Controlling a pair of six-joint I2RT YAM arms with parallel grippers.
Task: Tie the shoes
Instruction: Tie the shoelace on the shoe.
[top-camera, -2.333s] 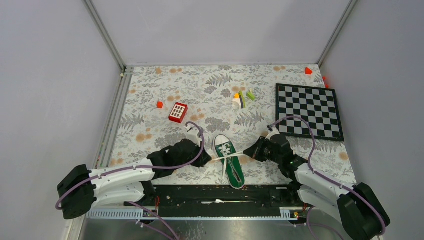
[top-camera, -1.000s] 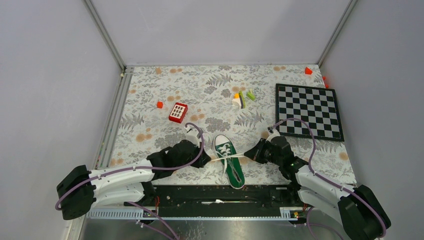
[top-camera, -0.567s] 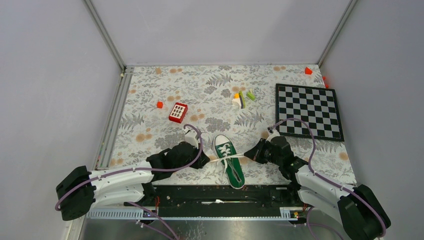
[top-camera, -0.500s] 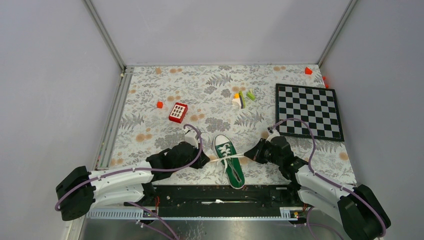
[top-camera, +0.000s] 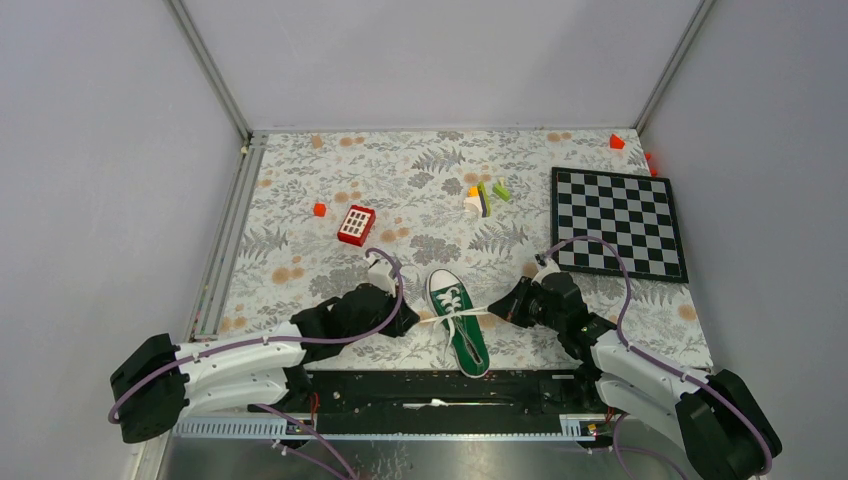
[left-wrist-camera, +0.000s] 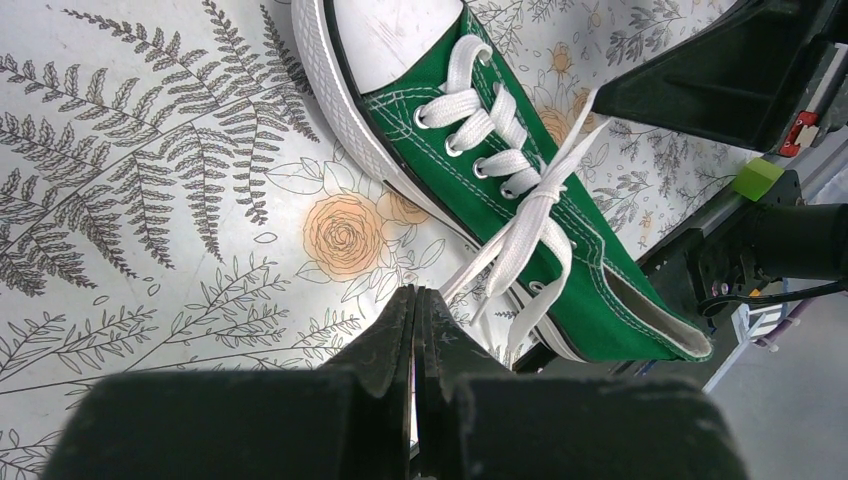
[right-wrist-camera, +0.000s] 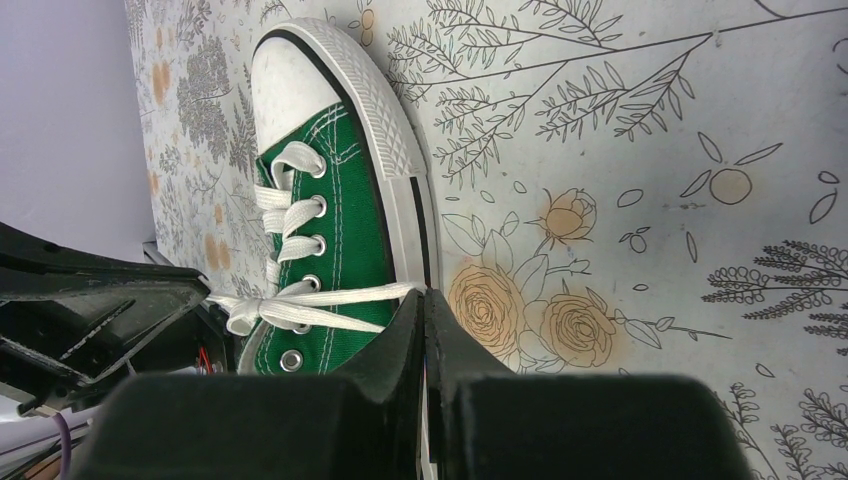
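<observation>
A small green sneaker (top-camera: 458, 320) with a white toe cap lies between my arms, toe pointing away. Its white lace (top-camera: 452, 312) stretches sideways across the shoe, with a crossing over the tongue. My left gripper (top-camera: 411, 321) is shut on the lace's left end, just left of the shoe. In the left wrist view the gripper (left-wrist-camera: 415, 292) sits low beside the shoe (left-wrist-camera: 590, 262), and the lace (left-wrist-camera: 500, 255) runs into it. My right gripper (top-camera: 496, 311) is shut on the right end. In the right wrist view the lace (right-wrist-camera: 320, 300) enters that gripper (right-wrist-camera: 423, 295) beside the shoe (right-wrist-camera: 350, 220).
A red-and-white keypad block (top-camera: 356, 225) and a small red cube (top-camera: 319, 209) lie behind the left arm. Coloured blocks (top-camera: 483, 197) sit mid-back. A chessboard (top-camera: 617, 222) lies at the right, with a red piece (top-camera: 617, 141) in the far corner. A black rail (top-camera: 440, 390) runs along the near edge.
My left gripper has hardly moved and is still shut on the lace end. The right gripper and the shoe have hardly moved.
</observation>
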